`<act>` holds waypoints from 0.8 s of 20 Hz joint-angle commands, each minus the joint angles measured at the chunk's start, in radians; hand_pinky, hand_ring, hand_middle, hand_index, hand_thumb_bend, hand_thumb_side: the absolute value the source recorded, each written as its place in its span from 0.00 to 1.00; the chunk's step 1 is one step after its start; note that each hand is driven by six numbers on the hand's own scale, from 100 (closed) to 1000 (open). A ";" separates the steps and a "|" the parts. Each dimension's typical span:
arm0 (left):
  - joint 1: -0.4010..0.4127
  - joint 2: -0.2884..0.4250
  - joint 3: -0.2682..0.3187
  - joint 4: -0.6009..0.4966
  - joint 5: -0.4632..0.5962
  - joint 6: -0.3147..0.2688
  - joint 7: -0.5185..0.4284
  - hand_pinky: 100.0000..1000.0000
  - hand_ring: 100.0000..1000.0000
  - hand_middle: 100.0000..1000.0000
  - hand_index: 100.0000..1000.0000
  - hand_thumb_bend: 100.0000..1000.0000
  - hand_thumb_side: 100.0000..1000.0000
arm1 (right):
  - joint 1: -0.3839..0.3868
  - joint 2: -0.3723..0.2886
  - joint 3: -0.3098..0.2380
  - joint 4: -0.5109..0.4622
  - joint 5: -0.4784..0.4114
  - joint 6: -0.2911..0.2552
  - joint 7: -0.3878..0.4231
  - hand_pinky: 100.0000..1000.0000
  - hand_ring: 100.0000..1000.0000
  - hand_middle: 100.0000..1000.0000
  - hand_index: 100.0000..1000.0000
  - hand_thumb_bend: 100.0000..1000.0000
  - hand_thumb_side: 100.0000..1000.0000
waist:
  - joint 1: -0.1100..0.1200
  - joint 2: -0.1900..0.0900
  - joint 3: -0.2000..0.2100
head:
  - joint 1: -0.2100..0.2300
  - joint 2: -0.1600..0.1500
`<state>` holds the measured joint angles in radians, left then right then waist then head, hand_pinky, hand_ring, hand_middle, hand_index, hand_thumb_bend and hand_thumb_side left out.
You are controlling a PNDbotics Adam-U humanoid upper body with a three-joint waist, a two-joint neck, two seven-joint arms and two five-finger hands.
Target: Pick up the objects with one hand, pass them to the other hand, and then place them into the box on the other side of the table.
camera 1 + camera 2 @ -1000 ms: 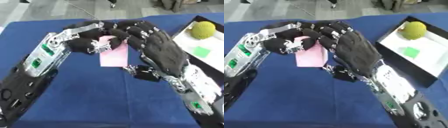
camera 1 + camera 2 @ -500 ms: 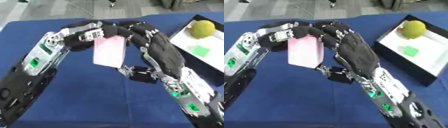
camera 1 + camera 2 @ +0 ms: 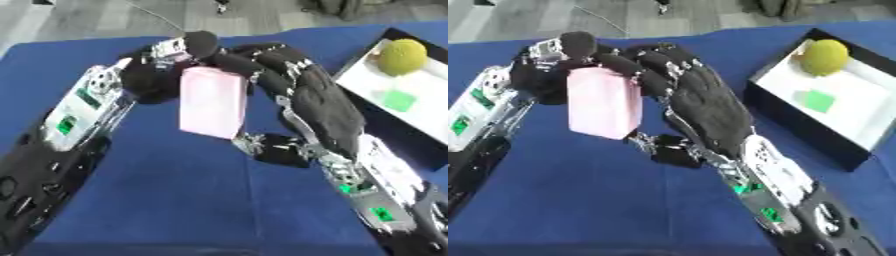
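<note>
The pink block point(image 3: 213, 101) — long axis upright — is gripped at its top and lower right corner by the right hand point(image 3: 658, 67), the left thumb lifted off it, with the box point(image 3: 798, 117) lying rightward.

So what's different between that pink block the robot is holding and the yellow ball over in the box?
The pink block is flat-sided and tall, and the yellow ball is round. The block hangs above the blue table in the right hand, while the ball rests in the box beside a green piece. Neither touches the table.
</note>
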<state>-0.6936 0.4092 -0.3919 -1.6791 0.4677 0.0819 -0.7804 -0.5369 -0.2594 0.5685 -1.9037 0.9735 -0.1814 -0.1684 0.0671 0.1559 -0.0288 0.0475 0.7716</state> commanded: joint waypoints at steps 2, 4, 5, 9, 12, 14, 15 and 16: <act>-0.019 -0.008 -0.001 -0.040 0.041 0.003 0.006 0.62 0.57 0.59 0.78 0.20 1.00 | -0.022 -0.043 -0.017 0.037 0.000 0.002 0.030 0.74 0.63 0.17 0.87 0.05 0.00 | -0.003 -0.014 0.004 | -0.007 -0.002; -0.025 -0.010 0.003 -0.037 0.041 0.005 0.017 0.62 0.57 0.60 0.78 0.19 1.00 | -0.041 -0.053 0.001 0.028 -0.008 -0.015 0.053 0.74 0.63 0.17 0.87 0.08 0.00 | -0.004 -0.014 0.006 | -0.010 -0.002; -0.028 -0.010 0.006 -0.034 0.041 0.006 0.026 0.62 0.57 0.60 0.78 0.19 1.00 | -0.051 -0.057 0.010 0.022 -0.014 -0.023 0.067 0.75 0.63 0.17 0.87 0.09 0.00 | -0.005 -0.014 0.007 | -0.011 -0.002; -0.053 -0.011 0.023 -0.003 0.036 0.005 0.080 0.62 0.57 0.59 0.78 0.16 0.98 | -0.092 -0.071 0.037 -0.004 -0.040 -0.052 0.127 0.75 0.63 0.18 0.87 0.14 0.00 | -0.007 -0.013 0.010 | -0.020 -0.002; -0.080 -0.013 0.042 0.032 0.025 -0.002 0.128 0.62 0.57 0.60 0.77 0.14 0.94 | -0.119 -0.076 0.053 -0.022 -0.064 -0.068 0.174 0.75 0.63 0.18 0.87 0.13 0.00 | -0.009 -0.013 0.012 | -0.033 -0.002; -0.093 -0.016 0.053 0.053 0.020 -0.009 0.156 0.62 0.57 0.60 0.77 0.14 0.94 | -0.129 -0.078 0.057 -0.030 -0.081 -0.071 0.197 0.75 0.63 0.18 0.87 0.13 0.00 | -0.009 -0.012 0.012 | -0.037 -0.002; -0.095 -0.017 0.054 0.058 0.018 -0.012 0.162 0.62 0.57 0.60 0.77 0.14 0.94 | -0.130 -0.078 0.056 -0.033 -0.087 -0.071 0.204 0.75 0.63 0.18 0.87 0.13 0.00 | -0.009 -0.012 0.011 | -0.038 -0.002; -0.097 -0.018 0.054 0.062 0.018 -0.014 0.166 0.62 0.57 0.60 0.77 0.14 0.94 | -0.131 -0.079 0.055 -0.036 -0.092 -0.070 0.210 0.75 0.63 0.18 0.87 0.13 0.00 | -0.009 -0.012 0.011 | -0.038 -0.002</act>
<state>-0.7513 0.3928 -0.3687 -1.6106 0.4851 0.0738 -0.6336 -0.6601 -0.3325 0.5908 -1.9176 0.9011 -0.2392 0.0201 0.0601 0.1559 -0.0185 0.0124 0.7717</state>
